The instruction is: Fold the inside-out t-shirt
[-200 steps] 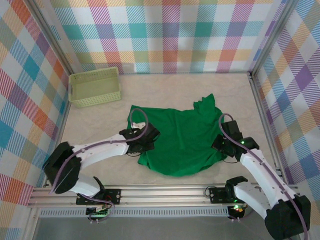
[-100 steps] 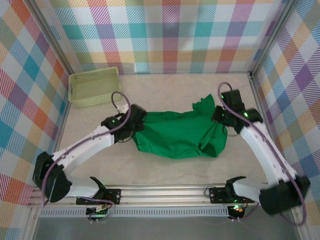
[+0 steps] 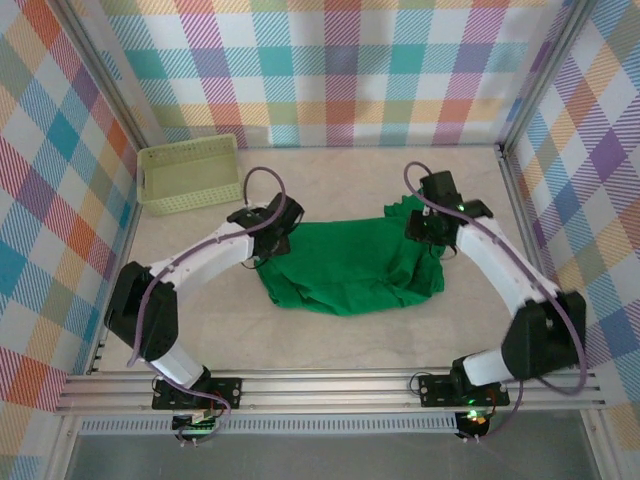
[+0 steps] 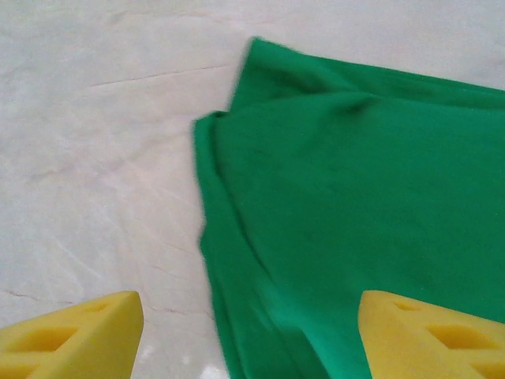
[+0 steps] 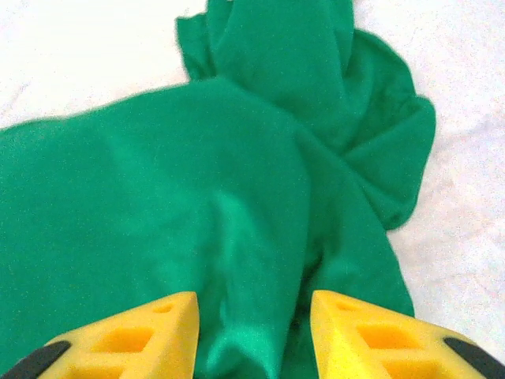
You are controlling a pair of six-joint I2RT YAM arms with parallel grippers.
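Note:
The inside-out t-shirt (image 3: 345, 265) lies in the middle of the table, a bright green band folded over on itself, with a bunched sleeve at its far right. My left gripper (image 3: 272, 240) hovers over the shirt's far left corner. In the left wrist view this gripper (image 4: 251, 316) is open wide, and the shirt's doubled left edge (image 4: 237, 237) lies flat on the table below it. My right gripper (image 3: 425, 228) is over the far right corner. Seen from the right wrist, it (image 5: 254, 316) is open, with a loose ridge of the shirt (image 5: 237, 237) lying between the yellow fingers.
A pale yellow-green lattice basket (image 3: 190, 172) stands at the far left near the back wall. Checked walls and metal rails close in the table on three sides. Bare table surface (image 3: 330, 180) stretches behind the shirt and in front of it.
Both arms carried the shirt's near edge away toward the back, doubling the shirt over itself. Both grippers, shut on the cloth before, have opened and let it go.

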